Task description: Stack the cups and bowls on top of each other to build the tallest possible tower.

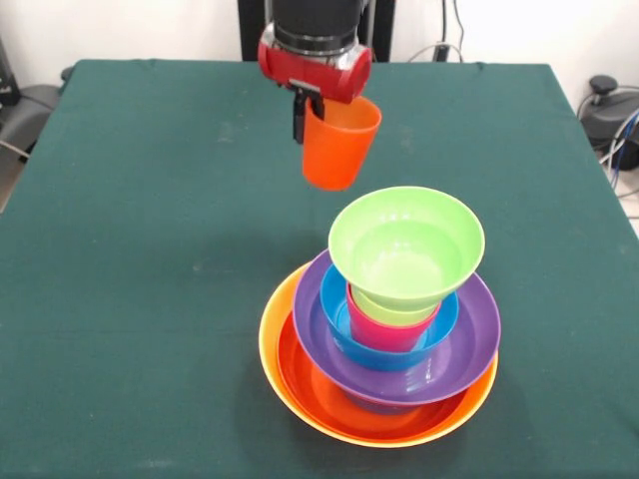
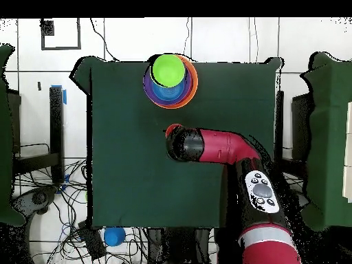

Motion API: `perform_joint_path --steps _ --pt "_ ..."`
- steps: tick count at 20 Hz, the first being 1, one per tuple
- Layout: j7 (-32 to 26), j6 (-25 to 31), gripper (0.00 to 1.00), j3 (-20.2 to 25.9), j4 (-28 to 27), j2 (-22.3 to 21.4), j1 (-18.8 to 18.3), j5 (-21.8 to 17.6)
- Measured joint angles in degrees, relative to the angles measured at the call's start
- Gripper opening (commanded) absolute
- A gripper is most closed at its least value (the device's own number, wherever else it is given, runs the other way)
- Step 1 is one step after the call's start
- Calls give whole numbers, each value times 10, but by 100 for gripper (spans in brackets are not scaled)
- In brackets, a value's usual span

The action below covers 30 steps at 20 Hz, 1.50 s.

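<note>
My gripper [image 1: 312, 112] hangs above the table, shut on the rim of an orange cup [image 1: 339, 148] that is upright and off the cloth. In front of it and slightly left stands the tower [image 1: 384, 339]. Its base is a yellow-orange bowl [image 1: 272, 339]. Above that come a red-orange bowl [image 1: 319, 389], a purple bowl [image 1: 469, 334], a blue bowl [image 1: 337, 289], a pinkish red cup [image 1: 384, 329] and a lime green cup [image 1: 384, 305]. A small green bowl [image 1: 406, 244] sits on top, tilted. In the overhead view the tower [image 2: 170, 81] stands near the table's top edge, and the arm's wrist [image 2: 185, 144] hides the gripper.
The dark green table [image 1: 150, 249] carries nothing else. The tower stands close to the front edge. A small blue round thing [image 2: 114, 236] lies on the floor beyond the table, among cables. The red arm [image 2: 227, 148] reaches in from the lower right in the overhead view.
</note>
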Motion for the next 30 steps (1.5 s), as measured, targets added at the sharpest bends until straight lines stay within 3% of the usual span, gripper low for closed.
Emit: perform_joint_path --steps 5,22,30 --pt "0 90 0 9 -44 -23 7 8" --pt "0 187 0 10 -221 -24 52 8" --pt "0 272 0 10 -321 -15 75 7"
